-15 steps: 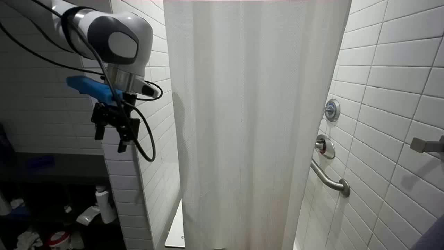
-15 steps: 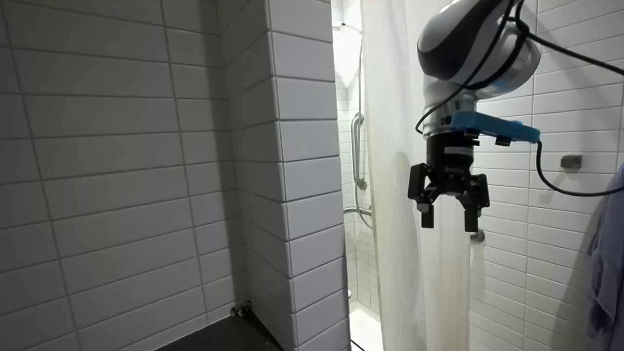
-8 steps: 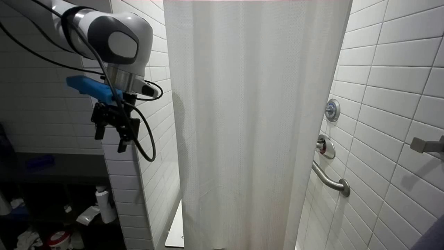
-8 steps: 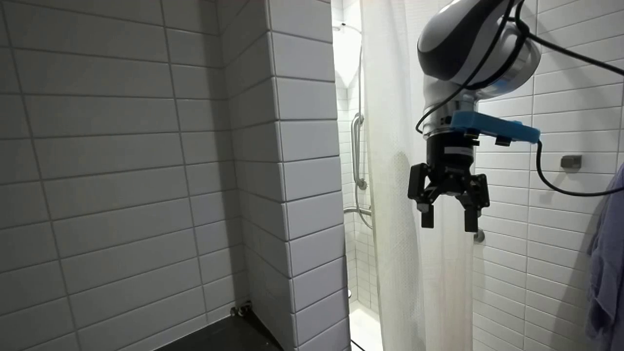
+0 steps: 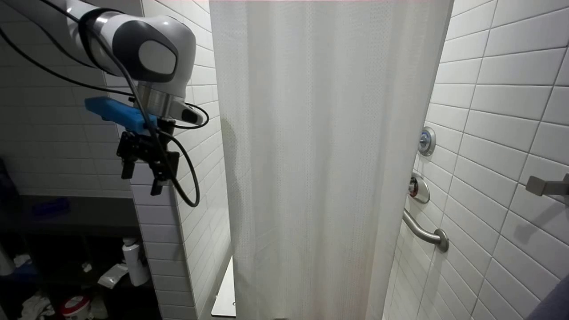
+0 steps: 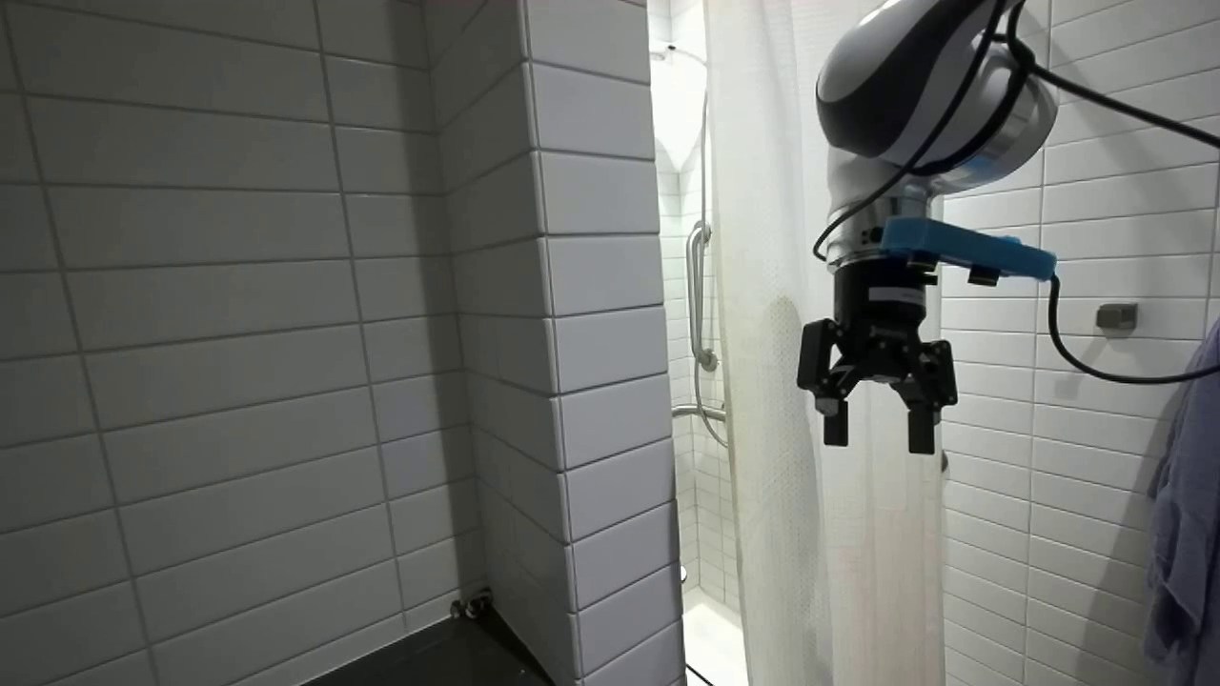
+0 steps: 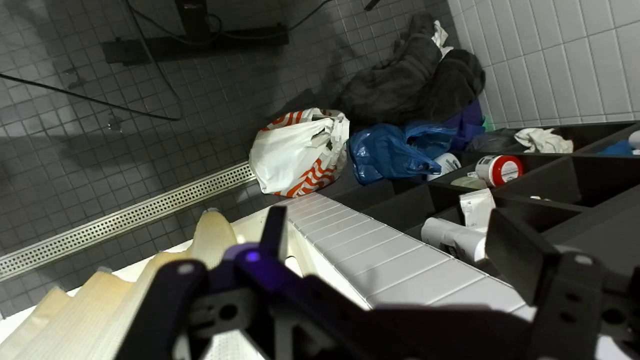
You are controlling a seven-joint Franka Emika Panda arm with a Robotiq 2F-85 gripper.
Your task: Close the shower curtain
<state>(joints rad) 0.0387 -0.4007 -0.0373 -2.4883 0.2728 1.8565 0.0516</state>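
Observation:
The shower curtain (image 5: 320,155) is a tall white sheet with soft vertical folds, hanging across the shower opening in an exterior view. It also shows behind the arm in an exterior view (image 6: 777,514), and its lower hem shows at the lower left of the wrist view (image 7: 115,305). A gap stands between its edge and the tiled wall end in both exterior views. My gripper points down, open and empty, in both exterior views (image 5: 142,180) (image 6: 878,433). In the wrist view its fingers (image 7: 395,240) are wide apart with nothing between them. It does not hold the curtain.
A tiled wall end (image 6: 610,381) stands beside the gap. Dark shelves (image 5: 75,222) hold a white bottle (image 5: 135,262). A grab bar (image 5: 420,229), shower knobs and a wall hook (image 5: 546,186) are on the tiled side wall. A purple cloth (image 6: 1187,534) hangs there. Bags (image 7: 300,150) lie on the floor.
The curtain's edge on the knob side has shifted slightly right in both exterior views, covering more of the tiled wall. The arm and gripper have not moved.

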